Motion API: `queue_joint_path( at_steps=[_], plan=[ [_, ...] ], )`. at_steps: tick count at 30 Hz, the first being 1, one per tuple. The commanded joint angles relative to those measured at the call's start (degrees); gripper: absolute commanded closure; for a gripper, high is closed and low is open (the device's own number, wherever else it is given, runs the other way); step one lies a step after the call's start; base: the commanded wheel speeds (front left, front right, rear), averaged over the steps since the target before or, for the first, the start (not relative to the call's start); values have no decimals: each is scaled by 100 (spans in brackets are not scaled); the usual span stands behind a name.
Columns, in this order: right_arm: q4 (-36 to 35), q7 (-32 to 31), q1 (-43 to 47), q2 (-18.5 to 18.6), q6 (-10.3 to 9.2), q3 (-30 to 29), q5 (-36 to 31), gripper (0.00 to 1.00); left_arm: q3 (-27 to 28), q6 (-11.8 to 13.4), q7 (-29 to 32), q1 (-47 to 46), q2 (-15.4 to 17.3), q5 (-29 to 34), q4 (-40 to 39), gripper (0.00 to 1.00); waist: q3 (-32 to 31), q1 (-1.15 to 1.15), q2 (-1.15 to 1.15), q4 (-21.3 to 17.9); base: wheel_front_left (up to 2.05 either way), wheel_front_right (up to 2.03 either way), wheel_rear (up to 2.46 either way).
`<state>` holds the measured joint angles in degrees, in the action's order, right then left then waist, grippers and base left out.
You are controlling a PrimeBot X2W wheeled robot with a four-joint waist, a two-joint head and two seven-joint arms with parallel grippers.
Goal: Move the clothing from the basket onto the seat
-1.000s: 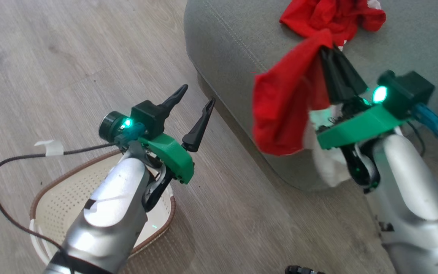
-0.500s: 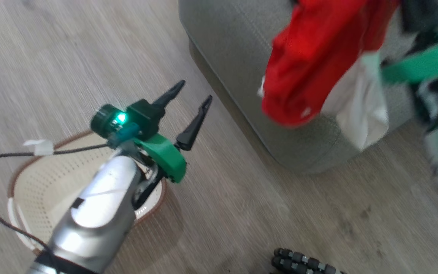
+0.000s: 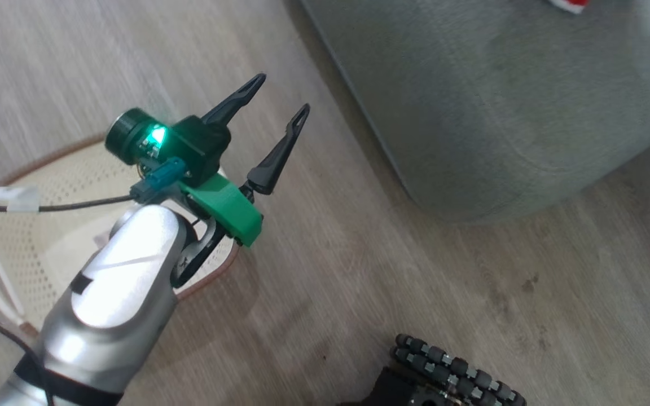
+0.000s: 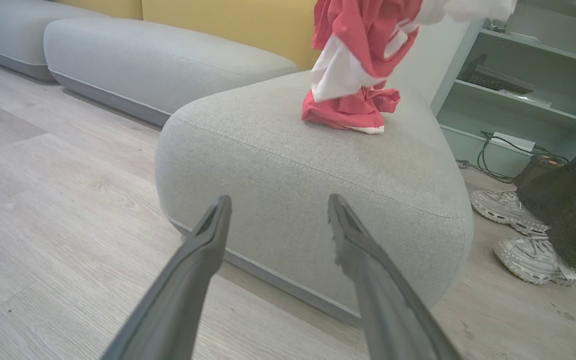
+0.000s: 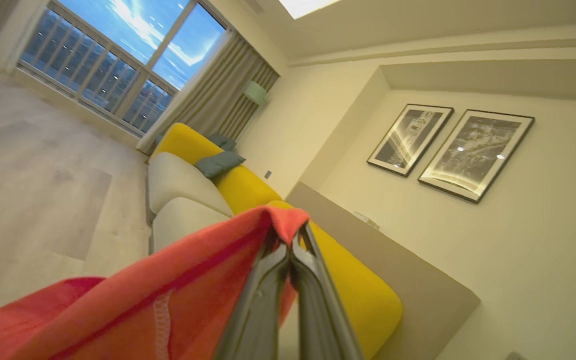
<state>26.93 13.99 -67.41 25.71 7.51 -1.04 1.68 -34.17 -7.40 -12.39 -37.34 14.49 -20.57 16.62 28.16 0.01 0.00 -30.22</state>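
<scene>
Wood floor (image 3: 359, 282) risk: clamped right tool (image 5: 290, 240) could release bright red fabric garment (image 5: 168, 300) short of grey rounded seat (image 4: 293, 165), 12 o'clock; left tool (image 3: 282, 93) apart.

Basket (image 3: 26, 248) half hidden behind forearm (image 3: 116, 276); clothing (image 4: 363, 45) cut by top edge.

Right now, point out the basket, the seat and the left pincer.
basket (image 3: 26, 254), head view, bare perforated floor.
seat (image 4: 318, 175), left wrist view, bare part of the top of the cushion.
left pincer (image 3: 282, 91), head view, midway between its open fingertips.
</scene>
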Motion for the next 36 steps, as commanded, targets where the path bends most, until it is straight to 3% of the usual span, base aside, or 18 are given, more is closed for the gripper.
queue_joint_path(
  at_steps=[1, 8, 14, 20, 24, 28, 32, 33, 34, 35, 36],
  plan=[
    [-58, -138, -401, 329, -2, -256, -157, 100, 97, 1, 60, -208, 125, 74, -331, 0, 249, -1, 0, 206, 0, 0, 0],
    [206, -842, -1133, 1004, -2, -1124, -692, 100, -16, -1, 151, -329, 178, 58, -627, 0, 665, -1, 0, 584, 0, 0, 0],
    [656, -1237, -1056, 1329, -2, -2167, -1045, 100, -113, -3, 205, -412, 278, 58, -702, 0, 1044, -1, 0, 881, 0, 0, 0],
    [1188, -1467, -601, 1225, -2, -3169, -1336, 100, -182, -4, 267, -461, 413, 71, -766, 0, 1356, -1, 0, 1056, 0, 0, 0],
    [1537, -1562, -276, 935, -2, -3841, -1577, 100, -268, -5, 305, -520, 490, 83, -816, 0, 1590, -1, 0, 1169, 0, 0, 0],
    [1931, -1400, 4, 492, -2, -4226, -1723, 100, -321, -5, 275, -568, 534, 81, -829, 0, 1735, -1, 0, 1271, 0, 0, 0],
    [2335, -965, 187, 349, -2, -4263, -1731, 100, -389, -6, 217, -623, 519, 75, -793, 0, 1709, -1, 0, 1335, 0, 0, 0],
    [2456, -829, 228, 377, -2, -4230, -1737, 71, -426, -6, 188, -640, 504, 73, -789, 0, 1678, -1, 0, 1356, 0, 0, 0],
    [2573, -698, 259, 414, -2, -4206, -1737, 53, -459, -6, 163, -655, 483, 61, -780, 0, 1643, -1, 0, 1375, 0, 0, 0],
    [2689, -576, 269, 449, -2, -4186, -1718, 5, -493, -7, 137, -669, 461, 49, -769, 0, 1598, -1, 0, 1396, 0, 0, 0],
    [2800, -459, 290, 486, -2, -4142, -1728, 0, -521, -7, 107, -679, 436, 34, -758, 0, 1544, -1, 0, 1410, 0, 0, 0]
  ],
)
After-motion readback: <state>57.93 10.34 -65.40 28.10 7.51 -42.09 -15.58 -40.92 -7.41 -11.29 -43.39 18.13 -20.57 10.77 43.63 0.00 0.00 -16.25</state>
